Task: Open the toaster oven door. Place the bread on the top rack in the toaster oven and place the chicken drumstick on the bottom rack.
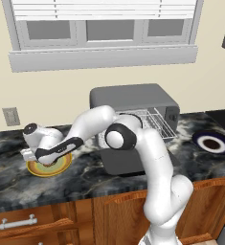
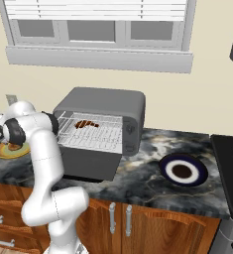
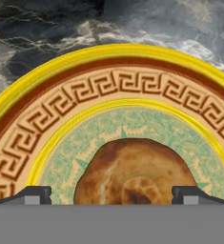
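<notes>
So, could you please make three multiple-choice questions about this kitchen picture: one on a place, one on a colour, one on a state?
1. Where does the bread lie?
A. on the yellow-rimmed plate
B. on the stove
C. inside the toaster oven

2. What colour is the ring of the other plate, right of the toaster oven?
A. green
B. dark blue
C. red

3. How is the toaster oven door?
A. shut
B. taken off
C. folded down open

Answers:
1. A: the hand view shows the bun on the patterned plate, with the open gripper standing over it, one tip on each side.
2. B: the right base view shows a dark blue ring around white and a dark centre.
3. C: the door hangs down in front, and the wire racks, with the chicken drumstick on one, are in sight.
</notes>
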